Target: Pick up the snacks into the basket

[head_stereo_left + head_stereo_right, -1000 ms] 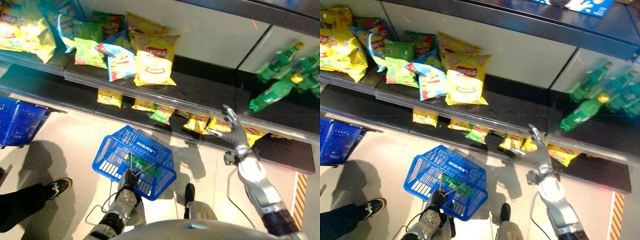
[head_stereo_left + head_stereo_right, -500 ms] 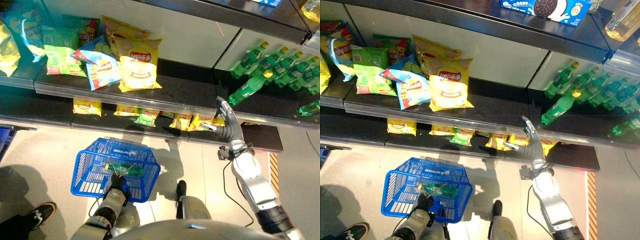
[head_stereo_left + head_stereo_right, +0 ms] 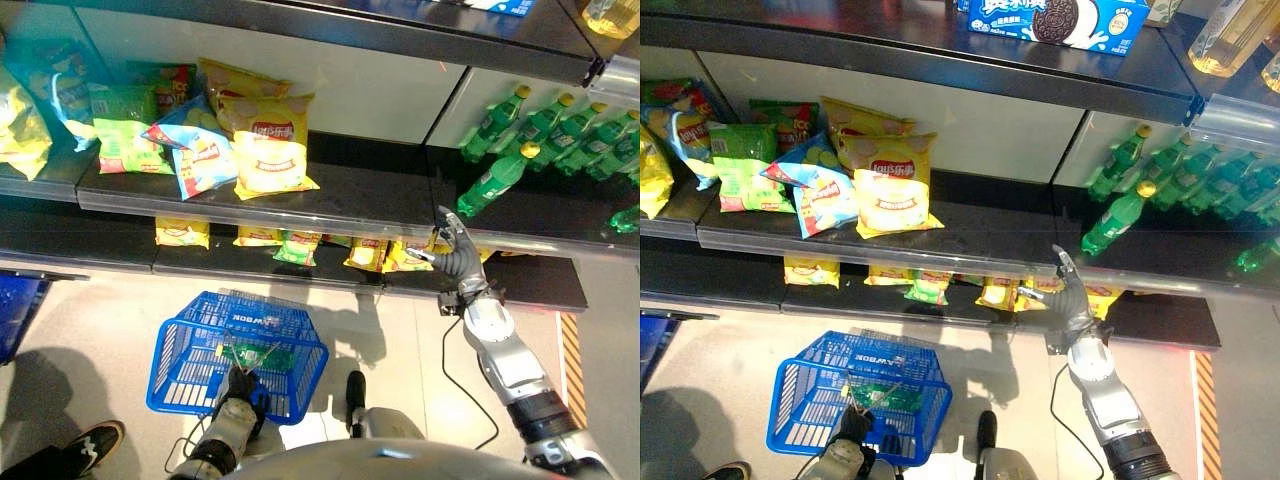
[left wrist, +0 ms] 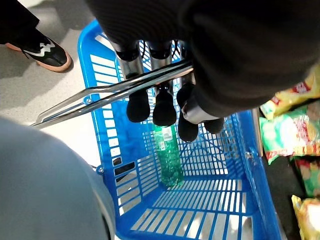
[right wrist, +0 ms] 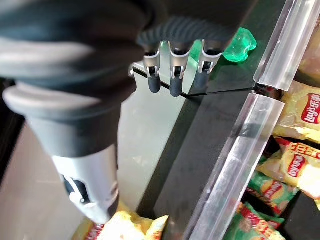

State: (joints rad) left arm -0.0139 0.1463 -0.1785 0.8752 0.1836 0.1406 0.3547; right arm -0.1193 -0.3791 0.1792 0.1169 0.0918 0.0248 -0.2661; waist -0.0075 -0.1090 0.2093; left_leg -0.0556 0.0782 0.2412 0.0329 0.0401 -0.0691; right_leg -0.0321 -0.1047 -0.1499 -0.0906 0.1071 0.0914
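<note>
A blue basket [image 3: 235,350] hangs low before the shelves, and my left hand [image 3: 240,388] is shut on its metal handle [image 4: 125,90]. A green bottle [image 4: 167,155] lies in the basket. A large yellow chip bag [image 3: 270,150] leans among other bags on the middle shelf. Small snack bags [image 3: 370,252] lie in a row on the lower shelf. My right hand [image 3: 455,255] is raised, open, at the front edge of the middle shelf, in front of the right end of that row of small bags and touching nothing. Its straight fingers [image 5: 172,75] point over the dark shelf board.
Green bottles [image 3: 520,140] fill the shelf's right section. A cookie box [image 3: 1050,20] sits on the top shelf. A clear rail [image 5: 240,150] runs along the shelf edge. A second blue basket [image 3: 15,310] and a person's shoe [image 3: 90,440] are at the left.
The camera has tilted up, bringing the top shelf into sight. My right hand stays open by the shelf edge. The basket still hangs from my left hand.
</note>
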